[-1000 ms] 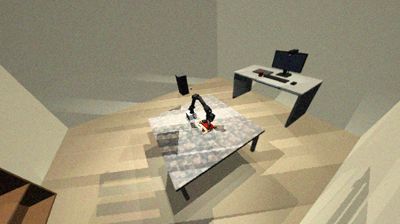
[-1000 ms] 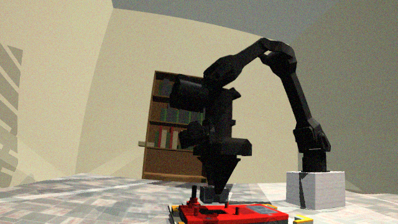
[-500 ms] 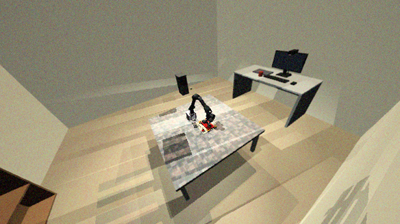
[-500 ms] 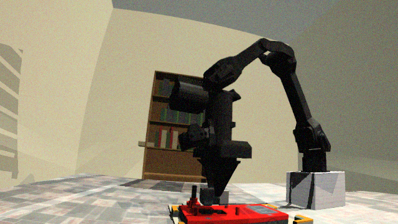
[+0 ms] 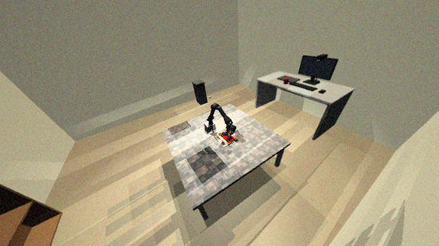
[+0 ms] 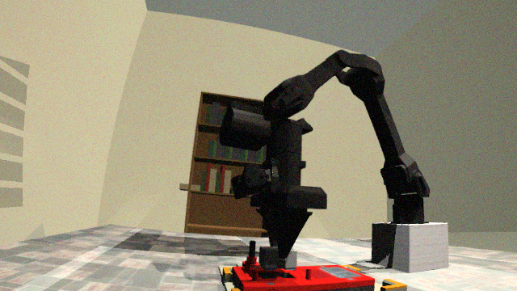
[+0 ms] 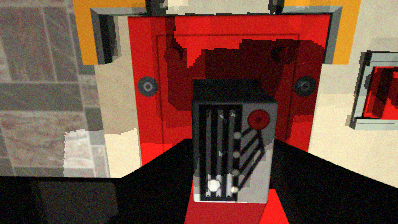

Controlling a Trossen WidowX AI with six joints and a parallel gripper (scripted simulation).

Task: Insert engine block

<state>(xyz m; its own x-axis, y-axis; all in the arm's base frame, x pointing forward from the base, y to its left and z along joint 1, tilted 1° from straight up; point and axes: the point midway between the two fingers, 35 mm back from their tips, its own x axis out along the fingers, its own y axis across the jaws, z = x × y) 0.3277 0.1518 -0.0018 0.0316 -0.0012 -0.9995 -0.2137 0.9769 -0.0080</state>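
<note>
My gripper (image 6: pixel 283 255) (image 7: pixel 230 148) is shut on the grey engine block (image 6: pixel 268 257) (image 7: pixel 260 170). It points straight down over the red car body (image 5: pixel 228 137) (image 6: pixel 319 278) (image 7: pixel 145 125). The block is upright, with its slotted black strip at the left and a red disc at the upper right of its top in the wrist view. Its underside is very low over the opening, close to the body's top; whether it has entered cannot be told. The block and fingers hide the opening in the wrist view, and the rib cannot be made out.
Orange corner brackets (image 7: pixel 86 37) (image 7: pixel 349 37) (image 6: pixel 395 285) stand around the car body. A red part with a black post (image 6: pixel 252 248) rises beside the block. A grey-framed holder (image 7: pixel 356 122) with red inside lies right in the wrist view. The arm's pale base block (image 6: pixel 424 248) stands behind.
</note>
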